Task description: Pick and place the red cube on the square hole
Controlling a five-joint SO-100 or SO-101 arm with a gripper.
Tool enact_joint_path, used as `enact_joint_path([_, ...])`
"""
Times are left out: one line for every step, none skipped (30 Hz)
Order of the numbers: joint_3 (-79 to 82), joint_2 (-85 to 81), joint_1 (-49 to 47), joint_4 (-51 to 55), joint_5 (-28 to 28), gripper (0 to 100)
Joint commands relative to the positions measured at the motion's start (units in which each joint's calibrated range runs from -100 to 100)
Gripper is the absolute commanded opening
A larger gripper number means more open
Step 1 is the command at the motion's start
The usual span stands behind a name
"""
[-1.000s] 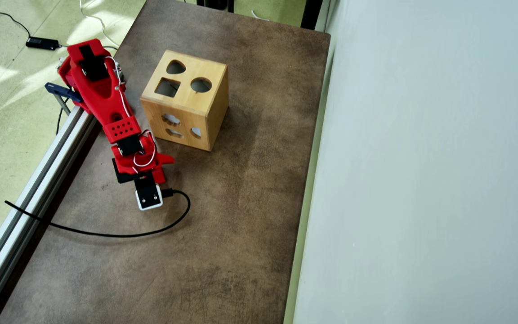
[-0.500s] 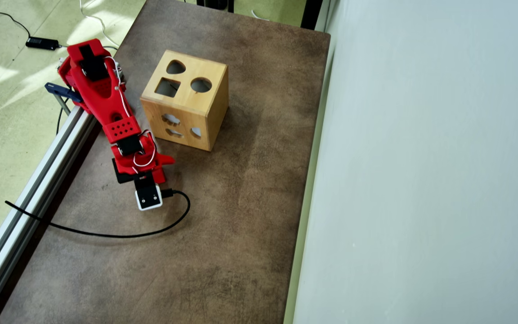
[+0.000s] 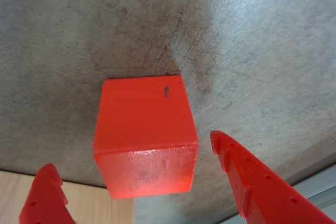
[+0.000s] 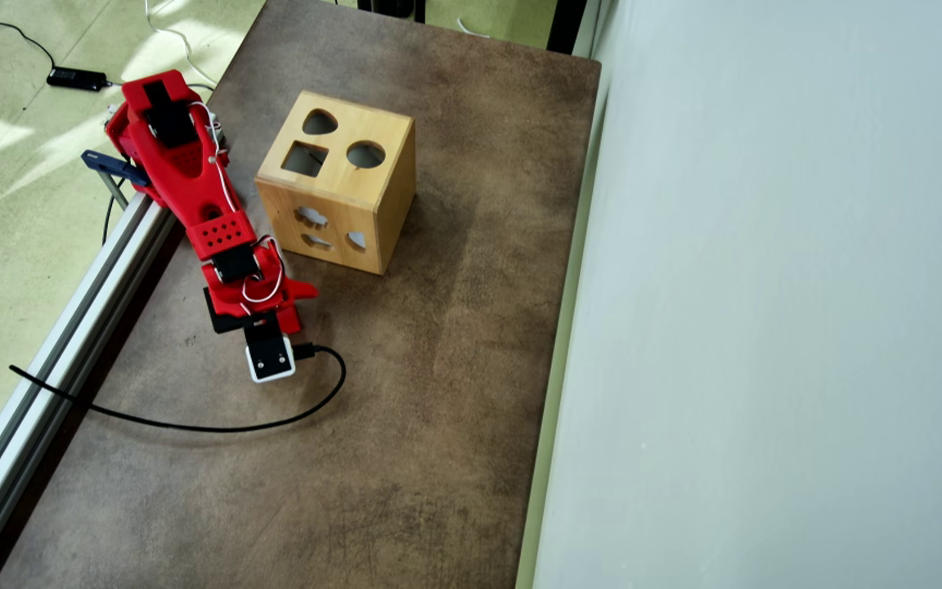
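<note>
Red cube (image 3: 145, 136) on table between spread, non-touching end effector (image 3: 134, 174) fingers; arm (image 4: 193, 188) reaching downward.

**What you cannot see from here**

In the overhead view, the arm (image 4: 193, 188) covers the red cube only partly, and the pincer beneath the wrist camera is partly hidden too. In the wrist view, both fingers (image 3: 252, 177) are cut off by the bottom edge, so you see only their tips. The wooden box (image 4: 338, 184) shows its square hole (image 4: 304, 159), yet its interior is too dark to read. The black cable (image 4: 193, 425) passes over the rail (image 4: 46, 360) at the desk (image 4: 405, 409) edge.
</note>
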Motion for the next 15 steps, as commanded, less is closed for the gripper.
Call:
enact_joint_path([-2.32, -8.05, -0.15, 0.44, -0.10, 42])
enact_joint_path([-2.14, -8.05, -0.23, 0.44, -0.10, 42])
enact_joint_path([-2.05, -8.05, -0.23, 0.44, -0.10, 42])
enact_joint_path([-2.14, -8.05, -0.15, 0.44, -0.10, 42])
enact_joint_path([-2.14, -8.05, -0.08, 0.44, -0.10, 42])
enact_joint_path([-2.05, -8.05, -0.15, 0.36, -0.10, 42])
enact_joint_path([-1.96, -8.05, -0.08, 0.12, -0.10, 42])
enact_joint_path([-1.78, -8.05, -0.08, -0.20, -0.10, 42])
enact_joint_path([-1.78, -7.88, -0.08, -0.28, -0.10, 42])
enact_joint_path([-1.96, -7.71, -0.08, -0.36, -0.10, 42])
enact_joint_path([-2.14, -7.62, -0.08, -0.36, -0.10, 42])
enact_joint_path([-2.23, -7.45, -0.08, -0.36, -0.10, 42])
enact_joint_path([-2.32, -7.28, -0.15, -0.44, -0.10, 42])
enact_joint_path([-2.32, -7.28, -0.15, -0.44, -0.10, 42])
enact_joint_path([-2.32, -7.28, -0.23, -0.44, -0.10, 42])
